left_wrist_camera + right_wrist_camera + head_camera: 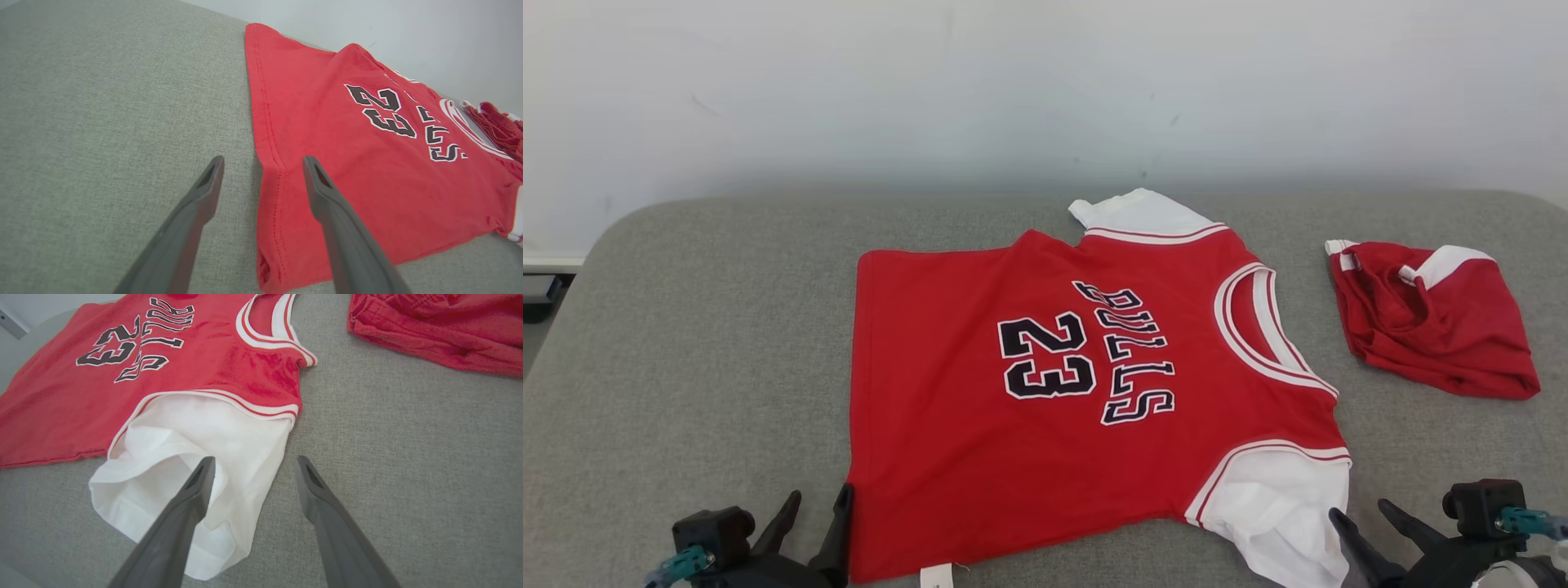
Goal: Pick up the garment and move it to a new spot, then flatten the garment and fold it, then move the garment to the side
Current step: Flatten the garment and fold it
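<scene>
The red jersey lies spread flat at the centre of the frame on the grey fabric surface, number side up, neck toward the right; the left end effector, lower left, stands released astride the jersey's hem; the right end effector, lower right, is released at the white sleeve; a crumpled red garment lies apart at the right.

Lab-like test room: grey fabric-covered table against plain white wall.
</scene>
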Robot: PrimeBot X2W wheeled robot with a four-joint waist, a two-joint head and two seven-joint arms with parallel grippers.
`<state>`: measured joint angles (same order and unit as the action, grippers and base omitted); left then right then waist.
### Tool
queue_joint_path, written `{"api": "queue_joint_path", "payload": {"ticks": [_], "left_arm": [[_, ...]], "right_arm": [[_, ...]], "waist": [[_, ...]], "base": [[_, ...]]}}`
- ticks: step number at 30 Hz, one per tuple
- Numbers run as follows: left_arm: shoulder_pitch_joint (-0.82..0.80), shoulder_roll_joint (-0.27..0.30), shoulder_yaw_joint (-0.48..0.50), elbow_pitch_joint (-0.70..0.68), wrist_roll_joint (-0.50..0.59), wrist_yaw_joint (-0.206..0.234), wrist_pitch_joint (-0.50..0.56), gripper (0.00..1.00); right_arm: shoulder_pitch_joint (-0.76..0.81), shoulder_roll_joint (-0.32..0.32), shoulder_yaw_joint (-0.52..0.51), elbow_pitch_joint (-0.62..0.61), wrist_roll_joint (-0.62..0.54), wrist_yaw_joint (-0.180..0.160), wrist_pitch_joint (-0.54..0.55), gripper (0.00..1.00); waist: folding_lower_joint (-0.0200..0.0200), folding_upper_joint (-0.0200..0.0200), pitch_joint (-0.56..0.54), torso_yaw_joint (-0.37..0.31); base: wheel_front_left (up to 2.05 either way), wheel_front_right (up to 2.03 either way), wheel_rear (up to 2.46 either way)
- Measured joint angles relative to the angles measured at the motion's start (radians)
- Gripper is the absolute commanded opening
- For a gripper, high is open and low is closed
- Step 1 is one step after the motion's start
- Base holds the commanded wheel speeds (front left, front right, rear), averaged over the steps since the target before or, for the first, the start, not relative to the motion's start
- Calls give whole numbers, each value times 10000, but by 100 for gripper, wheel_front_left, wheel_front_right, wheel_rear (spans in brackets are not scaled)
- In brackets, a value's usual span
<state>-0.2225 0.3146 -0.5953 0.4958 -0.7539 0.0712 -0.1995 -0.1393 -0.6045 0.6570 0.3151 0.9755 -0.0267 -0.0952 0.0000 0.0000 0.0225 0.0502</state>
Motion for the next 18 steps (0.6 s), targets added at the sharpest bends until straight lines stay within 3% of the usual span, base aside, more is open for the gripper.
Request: {"api": "queue_joint_path", "payload": {"ticks": [4,18], "left_arm": [[0,-42,12,-6,-2,81,56,100],[-23,-61,115,-81,-2,255,54,100]], "right_arm": [[-7,2,71,46,19,-272,357,100],[-207,19,384,134,-479,-713,968,100]], "waist": [[0,0,115,0],[0,0,118,22]], "base": [[0,0,0],[0,0,0]]}}
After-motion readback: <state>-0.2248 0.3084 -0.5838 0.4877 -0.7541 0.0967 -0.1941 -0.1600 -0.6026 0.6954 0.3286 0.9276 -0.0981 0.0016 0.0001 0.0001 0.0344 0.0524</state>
